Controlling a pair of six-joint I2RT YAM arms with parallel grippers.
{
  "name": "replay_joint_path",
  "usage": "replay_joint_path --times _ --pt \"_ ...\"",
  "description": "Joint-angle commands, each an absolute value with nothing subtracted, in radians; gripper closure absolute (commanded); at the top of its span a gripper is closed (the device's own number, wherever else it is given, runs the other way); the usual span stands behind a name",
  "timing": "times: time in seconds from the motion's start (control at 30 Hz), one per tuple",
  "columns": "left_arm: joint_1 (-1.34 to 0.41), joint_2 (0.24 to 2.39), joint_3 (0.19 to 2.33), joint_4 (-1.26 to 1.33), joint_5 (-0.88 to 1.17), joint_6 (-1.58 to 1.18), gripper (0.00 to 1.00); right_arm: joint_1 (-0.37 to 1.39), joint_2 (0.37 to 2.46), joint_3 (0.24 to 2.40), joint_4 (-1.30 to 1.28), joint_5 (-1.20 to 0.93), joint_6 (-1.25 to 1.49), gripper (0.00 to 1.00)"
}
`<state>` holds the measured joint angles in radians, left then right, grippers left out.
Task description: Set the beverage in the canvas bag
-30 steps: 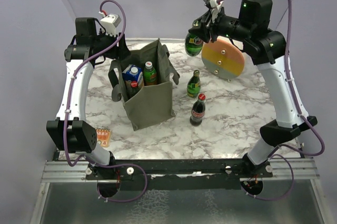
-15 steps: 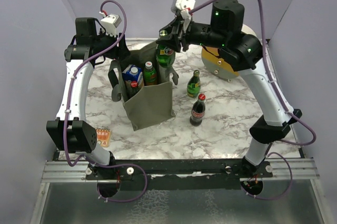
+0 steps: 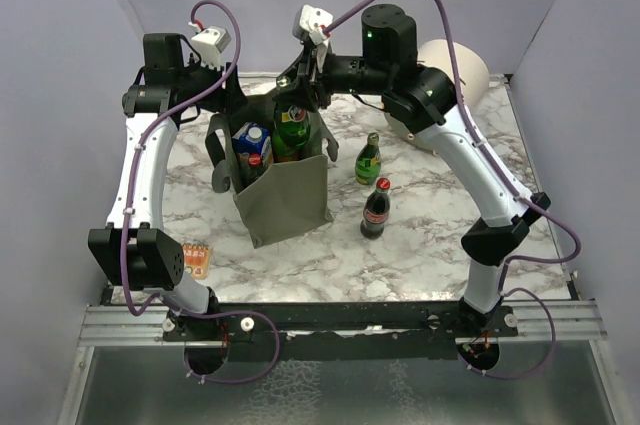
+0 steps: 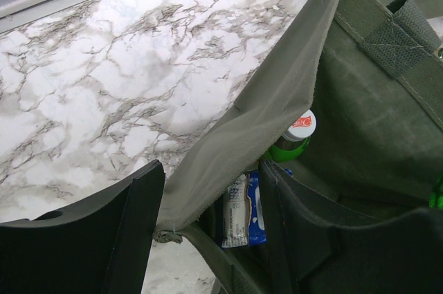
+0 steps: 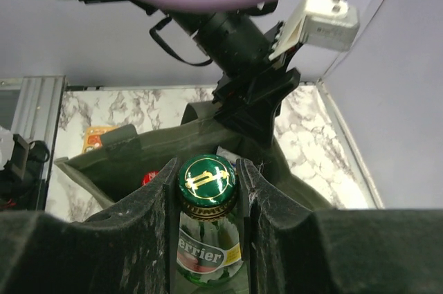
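Marble table (image 3: 440,235), bottle (image 5: 208,256) clamped in right tool (image 5: 206,176)

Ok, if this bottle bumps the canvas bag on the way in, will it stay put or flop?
Probably floppy: the canvas bag has a rim that folds between the fingers of the left gripper. The drinks already inside likely weigh the base, so it should resist sliding. The walls may cave inward if the green bottle catches them.

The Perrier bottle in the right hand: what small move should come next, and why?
Probably lower it straight down. The right hand grips the Perrier bottle by its neck over the open canvas bag, whose rim lies between the fingers of the left hand. The bottle's top stands above that rim.
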<state>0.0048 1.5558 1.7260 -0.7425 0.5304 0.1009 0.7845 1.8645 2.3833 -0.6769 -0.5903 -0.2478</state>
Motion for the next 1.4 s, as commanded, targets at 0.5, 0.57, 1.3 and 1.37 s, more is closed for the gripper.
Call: replay_joint_path --times 0.5,0.57,1.3,1.37 --pt "-0.001 1.516 1.745 -0.742 0.540 0.079 0.41 0.776 1.942 2.229 -0.576 -0.764 -0.320 0.99" --pt "-0.001 1.515 1.746 -0.742 0.540 0.080 0.41 0.771 1.952 2.220 -0.594 -0.765 -0.335 0.99" --pt "-0.002 1.514 1.738 -0.739 0.557 0.071 0.41 0.753 2.052 2.148 -0.724 -0.807 -0.505 0.99" --pt "-0.001 1.513 1.737 -0.740 0.557 0.072 0.41 0.753 2.067 2.156 -0.732 -0.802 -0.515 0.99"
